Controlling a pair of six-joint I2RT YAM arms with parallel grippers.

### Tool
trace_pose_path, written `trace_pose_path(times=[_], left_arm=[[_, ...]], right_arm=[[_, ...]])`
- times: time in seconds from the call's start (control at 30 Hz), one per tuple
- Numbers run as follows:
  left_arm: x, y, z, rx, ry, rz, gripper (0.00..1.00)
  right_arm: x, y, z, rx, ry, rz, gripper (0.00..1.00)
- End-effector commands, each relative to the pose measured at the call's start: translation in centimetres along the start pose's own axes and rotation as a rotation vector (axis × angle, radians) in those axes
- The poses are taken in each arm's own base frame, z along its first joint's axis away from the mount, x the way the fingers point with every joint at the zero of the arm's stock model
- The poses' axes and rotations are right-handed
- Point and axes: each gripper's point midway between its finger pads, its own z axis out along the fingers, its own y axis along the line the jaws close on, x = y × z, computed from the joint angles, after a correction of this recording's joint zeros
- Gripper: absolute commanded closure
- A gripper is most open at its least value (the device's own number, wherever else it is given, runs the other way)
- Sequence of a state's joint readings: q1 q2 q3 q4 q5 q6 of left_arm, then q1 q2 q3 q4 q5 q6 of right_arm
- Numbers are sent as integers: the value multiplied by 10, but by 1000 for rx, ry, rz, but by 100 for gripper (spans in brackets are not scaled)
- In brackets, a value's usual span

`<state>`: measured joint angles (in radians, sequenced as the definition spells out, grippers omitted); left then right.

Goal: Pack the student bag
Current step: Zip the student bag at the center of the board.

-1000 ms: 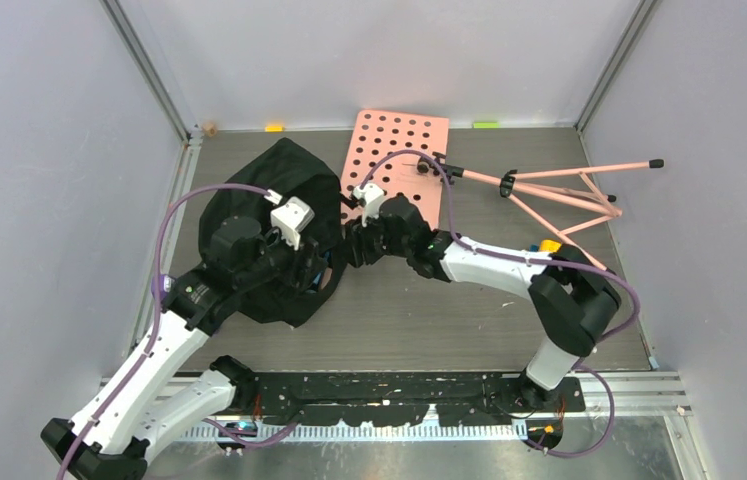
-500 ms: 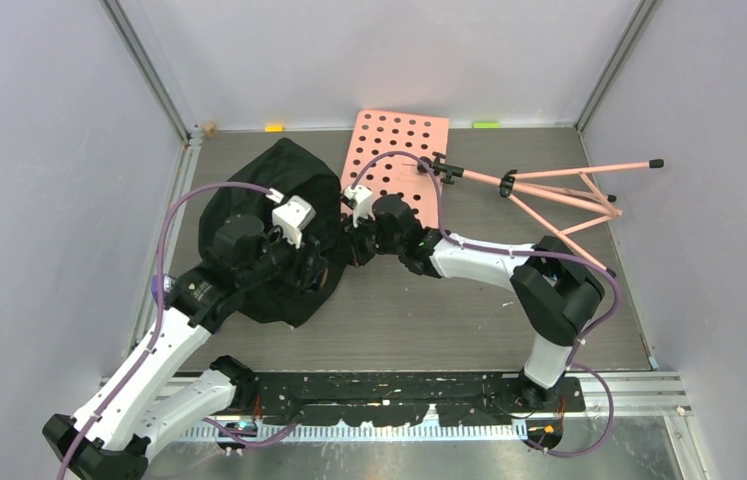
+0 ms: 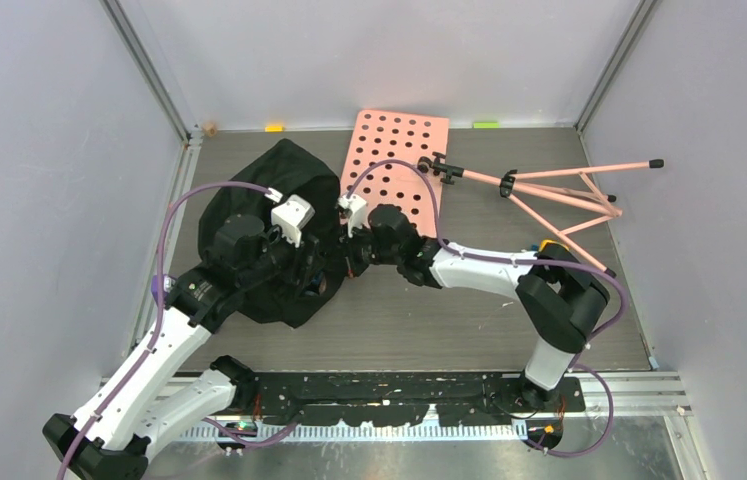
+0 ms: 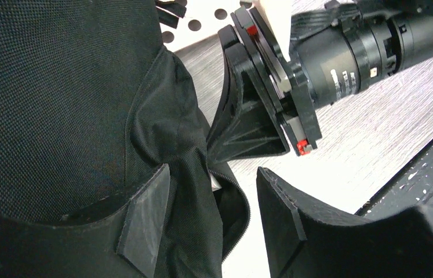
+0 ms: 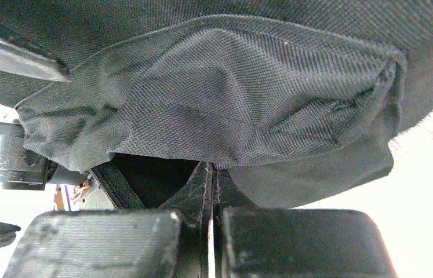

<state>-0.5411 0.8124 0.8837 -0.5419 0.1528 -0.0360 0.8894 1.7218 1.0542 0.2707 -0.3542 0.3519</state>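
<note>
Leftward across the table the right arm has reached since the earlier frame, and its right hand has closed from half open to fully together. In the right wrist view its fingertips meet flush at the zip edge of the student bag; whether any fabric is caught between them cannot be told.

The black bag lies left of centre in the overhead view. The left hand sits over its right edge, held moderately wide, with the fingers either side of a fold and the zipper.

A pink music stand lies with its desk at upper centre and its legs spread at upper right.

White lettering on the right arm's wrist is too small to read.
</note>
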Motion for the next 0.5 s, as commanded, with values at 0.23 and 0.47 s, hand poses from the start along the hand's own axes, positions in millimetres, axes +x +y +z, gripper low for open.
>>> trace_pose_path(times=[0.23,0.47], left_arm=[[-10,0,1,5,-39,13,41],[-21,-15,-5,79,-89,3,43]], right_arm=[[-6,58,-12,-89,-48,19,99],[-29,15,-41,133,-128,101,61]])
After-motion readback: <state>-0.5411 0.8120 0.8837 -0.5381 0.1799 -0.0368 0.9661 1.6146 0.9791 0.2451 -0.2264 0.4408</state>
